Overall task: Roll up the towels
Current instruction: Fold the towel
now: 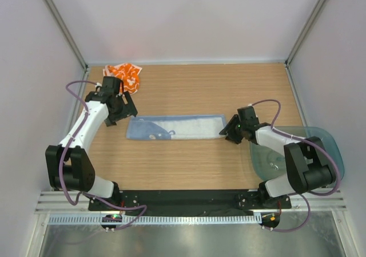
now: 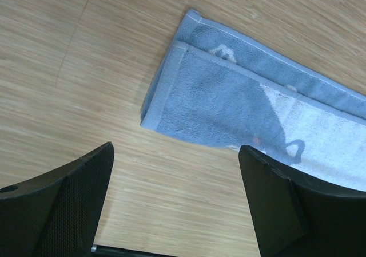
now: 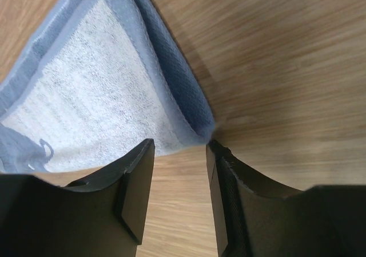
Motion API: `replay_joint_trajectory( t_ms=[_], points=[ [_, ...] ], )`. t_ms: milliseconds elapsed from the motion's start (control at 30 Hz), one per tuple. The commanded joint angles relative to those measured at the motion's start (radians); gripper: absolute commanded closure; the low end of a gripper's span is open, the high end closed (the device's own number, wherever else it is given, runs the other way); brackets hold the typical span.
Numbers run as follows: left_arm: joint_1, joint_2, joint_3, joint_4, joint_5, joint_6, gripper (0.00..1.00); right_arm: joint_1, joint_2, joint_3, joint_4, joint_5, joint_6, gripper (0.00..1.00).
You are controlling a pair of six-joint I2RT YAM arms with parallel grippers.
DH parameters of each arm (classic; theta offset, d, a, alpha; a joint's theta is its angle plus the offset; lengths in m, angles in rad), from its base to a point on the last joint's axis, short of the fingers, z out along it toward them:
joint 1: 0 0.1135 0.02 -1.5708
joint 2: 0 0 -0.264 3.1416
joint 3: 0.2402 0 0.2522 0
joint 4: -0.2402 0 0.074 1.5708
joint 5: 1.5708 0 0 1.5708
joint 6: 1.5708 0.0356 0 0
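Note:
A pale grey-blue towel (image 1: 177, 127) lies flat as a long strip across the middle of the table. My left gripper (image 1: 126, 111) hovers just off its left end, open, with only bare wood between the fingers (image 2: 176, 154). In the left wrist view the towel's folded left end (image 2: 229, 97) lies ahead of the fingertips. My right gripper (image 1: 231, 130) is at the right end, jaws apart and nothing between them (image 3: 180, 145). The towel's near right corner (image 3: 194, 119) sits just past the fingertips. An orange-patterned white towel (image 1: 124, 75) lies crumpled at the back left corner, behind the left gripper.
A translucent teal tray (image 1: 329, 139) sits at the right side of the table, under the right arm. White walls close in the table on the left, back and right. A black rail carrying both arm bases runs along the near edge.

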State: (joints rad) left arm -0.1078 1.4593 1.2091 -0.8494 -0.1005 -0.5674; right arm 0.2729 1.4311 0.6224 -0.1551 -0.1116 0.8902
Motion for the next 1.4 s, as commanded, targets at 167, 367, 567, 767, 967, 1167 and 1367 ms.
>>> replay_joint_trajectory(
  t_ms=[167, 367, 567, 767, 967, 1167, 1367],
  points=[
    [0.005, -0.020, -0.002, 0.016, 0.028, 0.004, 0.11, -0.001, 0.078, -0.013, 0.058, 0.092, 0.038, 0.60],
    [0.005, -0.016, -0.005, 0.016, 0.025, 0.004, 0.11, -0.001, 0.084, -0.023, 0.078, 0.107, 0.030, 0.75],
    [0.000, -0.014, -0.005, 0.012, 0.015, 0.008, 0.11, -0.009, 0.020, 0.013, -0.042, 0.202, -0.017, 0.90],
    [-0.003, -0.030, -0.002, -0.007, 0.007, 0.027, 0.11, -0.018, -0.038, 0.126, -0.231, 0.320, -0.079, 0.99],
    [-0.004, -0.040, -0.026, 0.003, 0.016, 0.027, 0.12, -0.003, -0.024, 0.233, -0.319, 0.369, -0.137, 0.99],
    [-0.004, -0.043, -0.026, 0.007, 0.033, 0.024, 0.12, 0.143, 0.021, 0.414, -0.428, 0.490, -0.206, 0.99],
    [-0.004, -0.048, -0.034, 0.013, 0.045, 0.015, 0.12, 0.310, 0.103, 0.637, -0.497, 0.559, -0.250, 0.99]
  ],
)
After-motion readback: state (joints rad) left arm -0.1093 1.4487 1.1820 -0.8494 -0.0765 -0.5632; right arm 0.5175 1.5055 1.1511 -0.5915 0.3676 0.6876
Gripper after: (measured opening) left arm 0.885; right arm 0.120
